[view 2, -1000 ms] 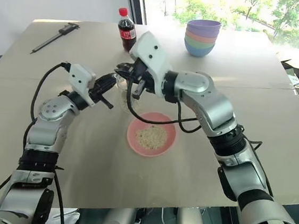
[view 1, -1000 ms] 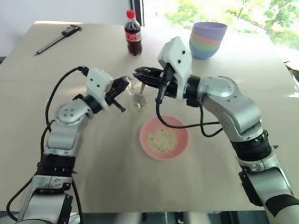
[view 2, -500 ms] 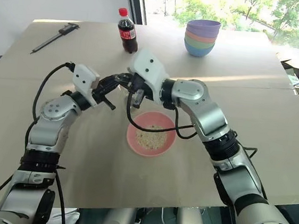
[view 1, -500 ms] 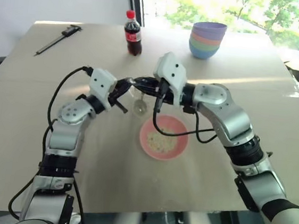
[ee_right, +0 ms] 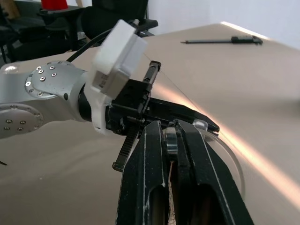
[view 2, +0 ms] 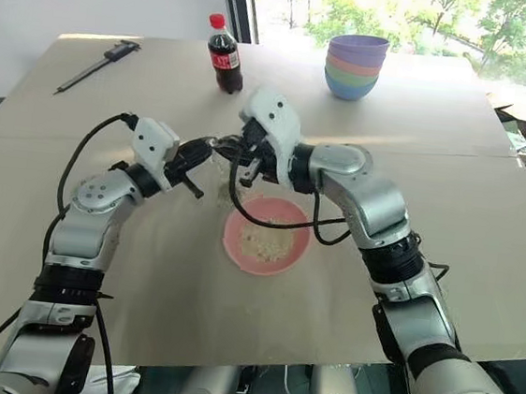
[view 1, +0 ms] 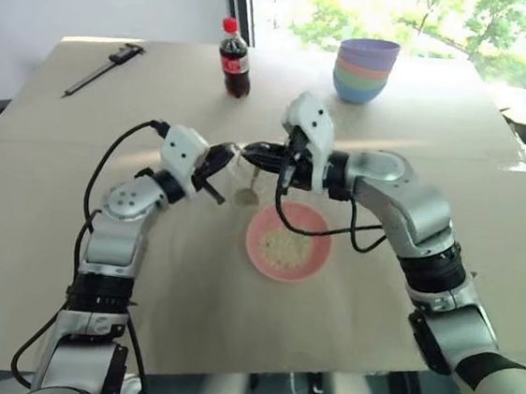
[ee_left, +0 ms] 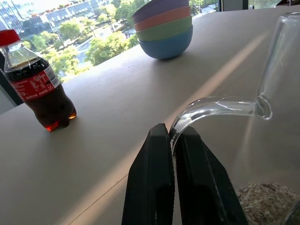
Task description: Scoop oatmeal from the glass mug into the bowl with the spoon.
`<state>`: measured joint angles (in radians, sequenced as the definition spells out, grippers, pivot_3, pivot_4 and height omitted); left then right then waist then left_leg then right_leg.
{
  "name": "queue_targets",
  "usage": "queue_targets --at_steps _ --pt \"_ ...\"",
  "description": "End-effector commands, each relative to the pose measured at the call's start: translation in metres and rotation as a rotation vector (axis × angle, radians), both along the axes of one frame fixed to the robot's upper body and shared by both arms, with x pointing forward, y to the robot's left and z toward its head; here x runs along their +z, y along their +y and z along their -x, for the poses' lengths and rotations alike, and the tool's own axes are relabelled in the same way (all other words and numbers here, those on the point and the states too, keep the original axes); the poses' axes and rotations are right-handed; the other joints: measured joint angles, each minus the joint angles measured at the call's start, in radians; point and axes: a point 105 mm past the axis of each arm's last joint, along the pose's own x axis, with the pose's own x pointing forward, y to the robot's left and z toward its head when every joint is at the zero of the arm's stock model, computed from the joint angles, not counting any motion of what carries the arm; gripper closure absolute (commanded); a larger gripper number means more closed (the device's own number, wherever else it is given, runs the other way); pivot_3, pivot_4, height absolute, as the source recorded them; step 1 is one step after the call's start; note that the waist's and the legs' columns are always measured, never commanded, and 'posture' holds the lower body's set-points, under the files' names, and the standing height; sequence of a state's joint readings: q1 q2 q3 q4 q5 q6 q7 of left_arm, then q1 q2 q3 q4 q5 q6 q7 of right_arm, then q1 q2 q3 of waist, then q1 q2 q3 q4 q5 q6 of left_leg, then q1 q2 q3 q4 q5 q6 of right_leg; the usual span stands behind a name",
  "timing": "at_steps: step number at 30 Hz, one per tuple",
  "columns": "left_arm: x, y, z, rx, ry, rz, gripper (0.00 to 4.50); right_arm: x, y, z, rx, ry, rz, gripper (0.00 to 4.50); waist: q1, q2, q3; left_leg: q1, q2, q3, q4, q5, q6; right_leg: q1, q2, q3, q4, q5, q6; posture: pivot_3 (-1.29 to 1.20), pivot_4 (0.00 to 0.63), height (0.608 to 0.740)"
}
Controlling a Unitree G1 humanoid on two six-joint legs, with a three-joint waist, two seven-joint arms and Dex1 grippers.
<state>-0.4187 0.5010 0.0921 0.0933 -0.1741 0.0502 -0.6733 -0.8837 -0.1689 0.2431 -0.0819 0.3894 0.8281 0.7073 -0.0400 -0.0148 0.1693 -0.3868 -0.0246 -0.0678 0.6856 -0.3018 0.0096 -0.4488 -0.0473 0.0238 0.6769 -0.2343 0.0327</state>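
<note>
The pale, dry, flaky oatmeal (view 1: 285,246) lies in a small heap inside the shallow round pink bowl (view 1: 317,262), which sits just below the middle of the left eye view. A few more flakes show at the bottom of the small clear glass mug (ee_left: 281,84) in the left wrist view. In the left eye view the mug (view 1: 248,172) is just up and left of the pink bowl, near the middle of the frame.

The left gripper (ee_left: 172,140) has its two black fingers pressed together on the thin curved glass handle of the mug. The right gripper (view 1: 255,151) reaches in from the right, level, right over the mug. Its fingers pinch the slim shiny silver spoon (ee_right: 170,140), which shows as a bit of bright metal between them in the right wrist view. Where the spoon's round end sits I cannot tell.

All of this rests on a big tan table (view 1: 70,243). At the top middle of the frame stands a dark cola bottle with a red cap (view 1: 234,59). To its right is a stack of purple, green, orange and blue bowls (view 1: 364,69). At the upper left lies a long black pen-like tool (view 1: 100,69).
</note>
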Motion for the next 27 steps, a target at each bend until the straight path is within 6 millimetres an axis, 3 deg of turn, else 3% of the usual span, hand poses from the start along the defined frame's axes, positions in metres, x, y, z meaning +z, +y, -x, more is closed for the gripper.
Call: queue_targets --at_steps 1,8,13,27 --pt "0.028 -0.001 0.004 -0.006 -0.126 0.008 4.49 0.0 0.001 0.004 -0.001 0.136 -0.01 4.5 0.0 0.0 0.0 0.0 0.0 0.0 0.0 0.0 0.0 0.0 0.0 0.0 0.0 0.0 0.0 0.0 0.15 0.74" --pt "0.029 -0.006 0.002 -0.012 -0.14 0.008 4.49 -0.007 -0.009 -0.011 -0.123 0.452 -0.062 4.5 -0.001 0.0 0.0 0.0 0.0 0.0 0.0 0.0 0.0 0.0 0.0 0.0 0.0 0.0 0.0 0.0 0.15 0.74" --pt "0.025 -0.009 0.0 -0.02 -0.143 -0.017 4.49 0.0 -0.013 -0.018 -0.155 0.585 -0.121 4.5 -0.001 0.0 0.0 0.0 0.0 0.0 0.0 0.0 0.0 0.0 0.0 0.0 0.001 0.0 0.0 0.0 0.15 0.74" --pt "0.018 -0.003 0.001 0.006 -0.136 -0.019 4.49 0.037 -0.04 -0.04 -0.236 0.665 -0.268 4.5 -0.002 0.0 0.0 0.0 0.0 0.001 0.0 0.0 0.0 0.0 0.0 0.0 0.001 0.0 0.0 0.0 0.15 0.74"
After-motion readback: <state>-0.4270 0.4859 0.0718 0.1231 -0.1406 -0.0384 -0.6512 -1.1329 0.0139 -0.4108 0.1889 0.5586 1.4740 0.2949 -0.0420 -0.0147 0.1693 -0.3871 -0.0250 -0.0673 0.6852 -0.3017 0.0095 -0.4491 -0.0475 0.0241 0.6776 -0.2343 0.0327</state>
